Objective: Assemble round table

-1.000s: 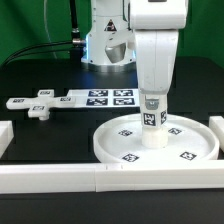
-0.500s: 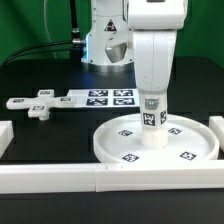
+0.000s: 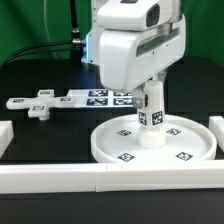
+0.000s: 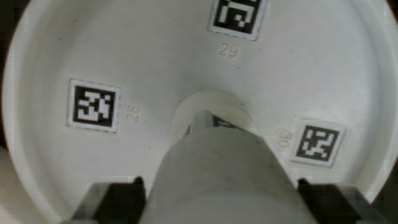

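The large white rimmed disc [image 3: 190, 142] lies on the black table at the exterior view's right. It fills the wrist view [image 4: 107, 60] with its square tags. The short cylinder leg [image 3: 151, 120] stands upright on the disc's central hub and also shows in the wrist view [image 4: 222, 160]. My gripper [image 3: 150, 98] comes down over the leg's top, and in the wrist view [image 4: 221, 200] its dark fingers [image 4: 121, 200] press against both sides of the leg. A small flat tagged piece [image 3: 38, 110] lies apart at the exterior view's left.
The marker board [image 3: 108, 97] lies behind the disc. A long white rail [image 3: 100, 180] runs along the front. Shorter rails stand at the left [image 3: 5, 135] and right [image 3: 218, 125]. A green backdrop and cables are at the back.
The wrist has turned about the leg, so the white hand housing now faces a different way and looks broader. The leg stays upright on the hub and the disc has shifted slightly to the left.
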Motion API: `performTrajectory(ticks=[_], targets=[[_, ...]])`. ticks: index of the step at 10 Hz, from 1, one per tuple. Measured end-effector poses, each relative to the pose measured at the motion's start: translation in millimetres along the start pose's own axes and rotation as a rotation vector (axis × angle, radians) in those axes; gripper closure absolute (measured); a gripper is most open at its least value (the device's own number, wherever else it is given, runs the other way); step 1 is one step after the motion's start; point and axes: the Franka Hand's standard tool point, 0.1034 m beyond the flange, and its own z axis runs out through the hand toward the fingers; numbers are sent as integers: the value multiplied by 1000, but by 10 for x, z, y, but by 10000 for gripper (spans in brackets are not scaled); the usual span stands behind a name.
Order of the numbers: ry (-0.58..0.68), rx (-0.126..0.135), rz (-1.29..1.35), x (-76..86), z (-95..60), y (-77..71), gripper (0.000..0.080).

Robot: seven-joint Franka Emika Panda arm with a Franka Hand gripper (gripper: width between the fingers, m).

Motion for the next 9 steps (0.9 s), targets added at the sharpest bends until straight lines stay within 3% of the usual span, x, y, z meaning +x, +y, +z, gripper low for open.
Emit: performTrajectory(ticks=[2, 5, 9], targets=[[17, 17, 238, 4, 4, -8, 392], [27, 21, 558, 56, 9, -50, 392], [31, 31, 814, 86, 12, -71, 392]])
